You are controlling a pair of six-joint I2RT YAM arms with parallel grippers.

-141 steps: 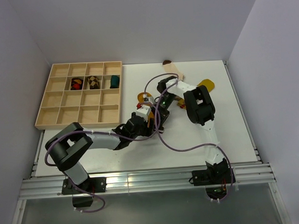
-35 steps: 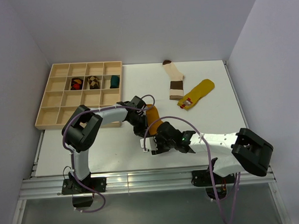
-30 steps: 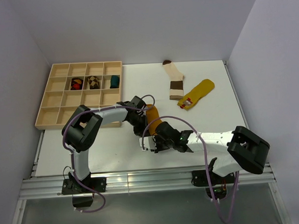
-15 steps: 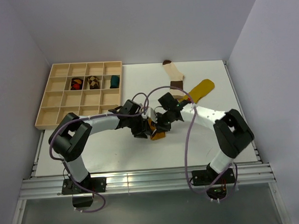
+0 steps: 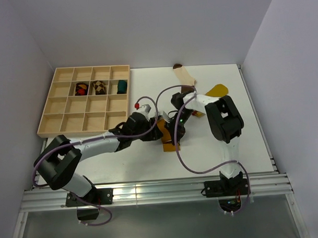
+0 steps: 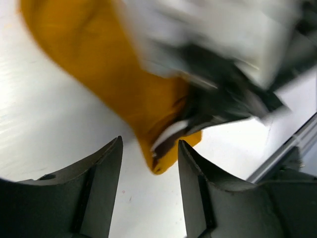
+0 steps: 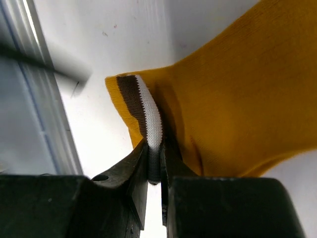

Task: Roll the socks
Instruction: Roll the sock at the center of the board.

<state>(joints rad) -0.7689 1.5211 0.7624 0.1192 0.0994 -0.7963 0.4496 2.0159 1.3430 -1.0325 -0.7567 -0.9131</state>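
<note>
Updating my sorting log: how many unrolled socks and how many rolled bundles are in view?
Unrolled socks: 3 (mustard sock, cream sock, yellow sock)
Rolled bundles in tray: 3 (red-and-dark bundle, checkered bundle, teal bundle)
Total: 6

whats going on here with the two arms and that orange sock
The right gripper is shut on the mustard-orange fabric sock, pinching its striped cuff, near the middle of the white table. The left gripper is open right beside it, gripping nothing. The cream sock with brown bands and the bright yellow sock lie flat farther back, not yet rolled.
</note>
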